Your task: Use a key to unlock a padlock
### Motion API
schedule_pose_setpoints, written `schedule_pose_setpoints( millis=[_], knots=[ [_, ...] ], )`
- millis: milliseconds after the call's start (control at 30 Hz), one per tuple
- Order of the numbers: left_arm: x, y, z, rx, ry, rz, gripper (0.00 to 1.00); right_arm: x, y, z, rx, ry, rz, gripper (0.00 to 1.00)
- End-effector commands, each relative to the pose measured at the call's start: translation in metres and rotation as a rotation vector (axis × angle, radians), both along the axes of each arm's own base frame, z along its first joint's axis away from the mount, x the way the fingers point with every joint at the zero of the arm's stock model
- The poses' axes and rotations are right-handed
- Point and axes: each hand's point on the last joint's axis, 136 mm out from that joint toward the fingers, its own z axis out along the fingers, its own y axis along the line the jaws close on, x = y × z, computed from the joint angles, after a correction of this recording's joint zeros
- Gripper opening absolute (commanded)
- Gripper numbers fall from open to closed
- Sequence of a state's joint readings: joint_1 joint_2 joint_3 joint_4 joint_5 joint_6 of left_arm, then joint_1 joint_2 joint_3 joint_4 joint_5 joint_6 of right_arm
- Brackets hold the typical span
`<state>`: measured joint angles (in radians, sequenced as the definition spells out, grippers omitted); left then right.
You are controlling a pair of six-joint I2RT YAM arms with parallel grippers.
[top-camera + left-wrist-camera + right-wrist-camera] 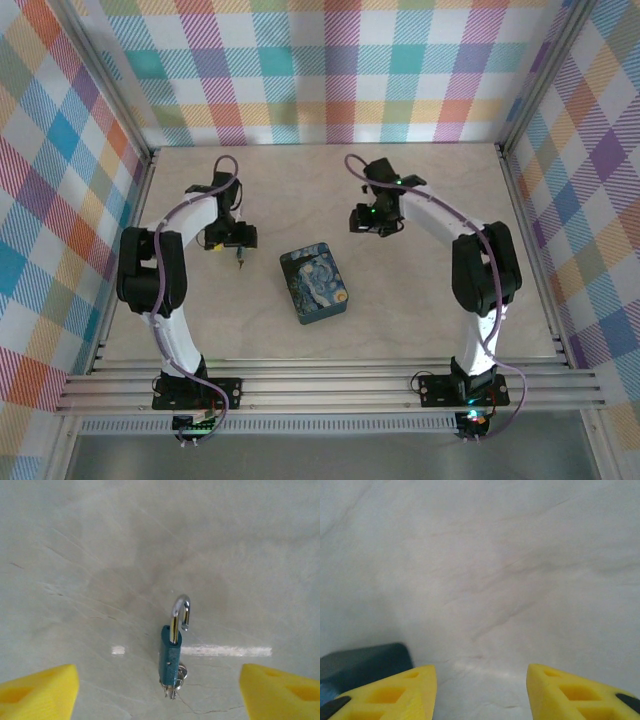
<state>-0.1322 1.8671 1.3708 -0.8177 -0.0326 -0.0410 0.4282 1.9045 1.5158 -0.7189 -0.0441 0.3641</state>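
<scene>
A teal padlock [170, 657] lies on the table between the two yellow fingers [42, 690] of my left gripper [159, 692], touching neither. Its silver shackle [181, 612] has swung out of the body on one side. A key on a ring [176, 682] sticks out of the padlock's bottom. In the top view the padlock [240, 258] is a small dark shape just below my left gripper [228, 240], which is open. My right gripper [481, 692] hangs open over bare table with nothing between its fingers; in the top view the right gripper [372, 218] sits at the middle right.
A dark blue tin with a starry-night print [315, 284] lies at the table's middle, between the two arms; its corner [365, 662] shows at the lower left of the right wrist view. Plaid walls enclose the table on three sides.
</scene>
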Motion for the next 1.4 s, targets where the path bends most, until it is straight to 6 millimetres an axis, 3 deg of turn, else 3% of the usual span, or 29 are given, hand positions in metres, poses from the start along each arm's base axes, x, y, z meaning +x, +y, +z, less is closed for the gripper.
schedule_pose_setpoints(
  millis=[0,133,233,367,533,600,700,800,1033,1200,1300,1367],
  knots=[
    [0.013,0.018,0.057,0.078,-0.145,-0.011,0.93,0.018,-0.029,0.044,-0.026,-0.147,-0.019,0.55],
    [0.030,0.030,0.119,0.141,-0.369,-0.009,1.00,0.022,-0.077,0.080,-0.053,-0.287,-0.117,0.63],
    [0.032,0.039,0.160,0.210,-0.505,-0.034,1.00,0.019,-0.119,0.107,-0.052,-0.414,-0.225,0.78],
    [0.025,0.041,0.193,0.248,-0.693,-0.099,1.00,0.004,-0.166,0.122,-0.116,-0.573,-0.316,0.98],
    [0.010,0.020,0.211,0.142,-0.932,-0.181,1.00,-0.013,-0.198,0.111,-0.148,-0.659,-0.374,1.00],
    [0.002,0.019,0.203,0.110,-0.964,-0.154,1.00,-0.016,-0.203,0.105,-0.183,-0.725,-0.363,1.00],
    [-0.008,0.020,0.173,0.055,-0.958,-0.099,1.00,-0.023,-0.211,0.101,-0.228,-0.862,-0.365,1.00],
    [-0.019,0.023,0.147,0.022,-0.976,-0.038,1.00,-0.029,-0.204,0.091,-0.234,-0.974,-0.277,1.00],
    [-0.037,0.033,0.079,0.036,-0.967,0.026,1.00,-0.030,-0.190,0.055,-0.186,-1.004,-0.187,1.00],
    [-0.032,0.031,0.055,0.008,-1.031,0.040,1.00,-0.025,-0.191,0.029,-0.172,-1.006,-0.186,1.00],
    [-0.019,0.030,0.055,0.032,-1.055,0.010,1.00,-0.020,-0.194,0.028,-0.139,-1.011,-0.230,1.00],
    [-0.009,0.034,0.056,0.048,-1.074,0.037,1.00,-0.017,-0.192,0.016,-0.135,-1.009,-0.222,1.00]
  ],
)
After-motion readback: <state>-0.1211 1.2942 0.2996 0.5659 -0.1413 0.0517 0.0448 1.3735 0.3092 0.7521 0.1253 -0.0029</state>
